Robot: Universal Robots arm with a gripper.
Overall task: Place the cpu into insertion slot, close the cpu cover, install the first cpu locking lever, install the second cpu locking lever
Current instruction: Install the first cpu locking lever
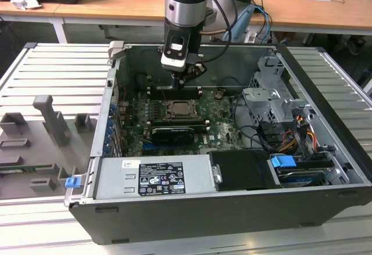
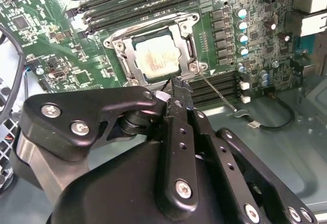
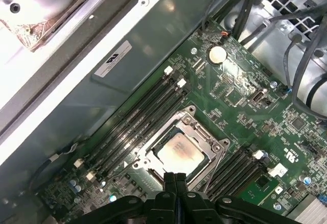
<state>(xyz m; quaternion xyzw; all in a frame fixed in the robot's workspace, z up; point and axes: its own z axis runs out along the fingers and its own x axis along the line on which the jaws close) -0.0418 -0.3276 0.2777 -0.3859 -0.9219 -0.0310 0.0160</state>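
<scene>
The cpu [image 2: 157,60] lies flat in its socket on the green motherboard, its pale metal top showing in both wrist views [image 3: 180,152]. The cpu cover [image 2: 190,45], a silvery frame, lies down around it [image 3: 196,129]. A thin metal lever rod [image 2: 218,95] stands up from one socket corner. My gripper [image 3: 174,177] is shut, with nothing visible between its black fingers [image 2: 180,94]. Its tips hover just over the socket's edge, close to the corner where the rod starts. In the exterior view the gripper [image 1: 181,82] hangs inside the open case just above the socket [image 1: 180,111].
Dark memory slots [image 3: 148,112] run beside the socket. A long black card [image 1: 171,134] lies in front of it. The power supply [image 1: 151,176], drive cage [image 1: 273,101] and cable bundles [image 1: 290,133] crowd the case. A grey fixture tray [image 1: 46,127] stands at the exterior view's left.
</scene>
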